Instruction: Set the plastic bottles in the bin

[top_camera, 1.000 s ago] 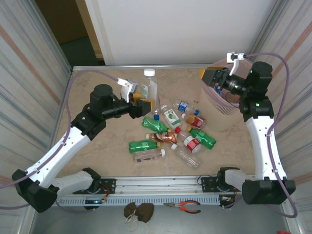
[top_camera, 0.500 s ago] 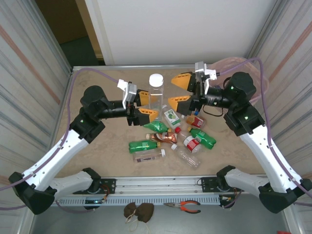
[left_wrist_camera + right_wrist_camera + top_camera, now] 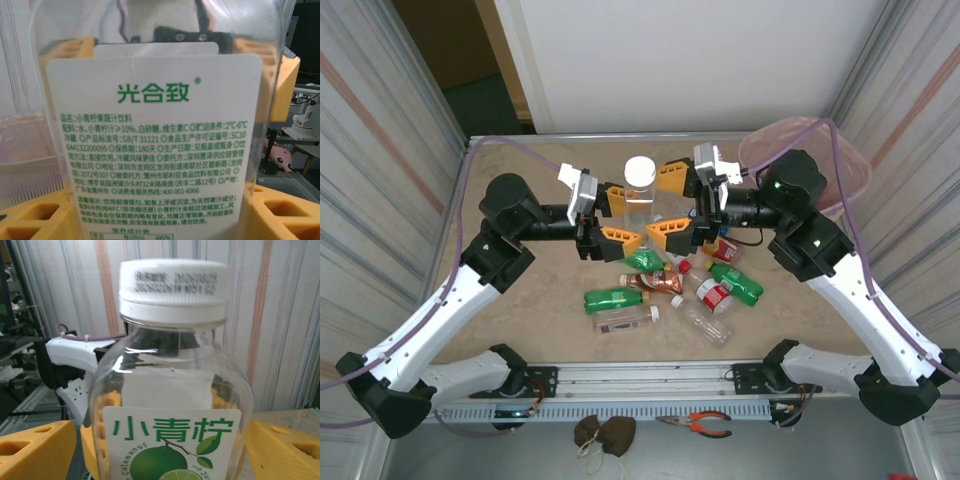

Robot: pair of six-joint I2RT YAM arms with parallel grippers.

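We see a clear bottle (image 3: 640,205) with a white cap (image 3: 640,169) and a white label (image 3: 152,140) printed in green. The left end effector (image 3: 622,216) and right end effector (image 3: 670,205) are yellow-orange. The bin (image 3: 850,185) shows a pink liner, and the desk (image 3: 540,320) is mottled beige.

White arms (image 3: 430,320) with black joints; orange pincer fingers (image 3: 618,238); purple cables (image 3: 895,335).

Upright bottle (image 3: 640,200) between left end effector (image 3: 617,217) and right end effector (image 3: 671,205), pile (image 3: 665,283) before, bin (image 3: 825,150) right.

bottles (image 3: 610,298): 11 in view | bin (image 3: 852,160): 1 | pliers (image 3: 698,424): 1 | arms (image 3: 445,305): 2
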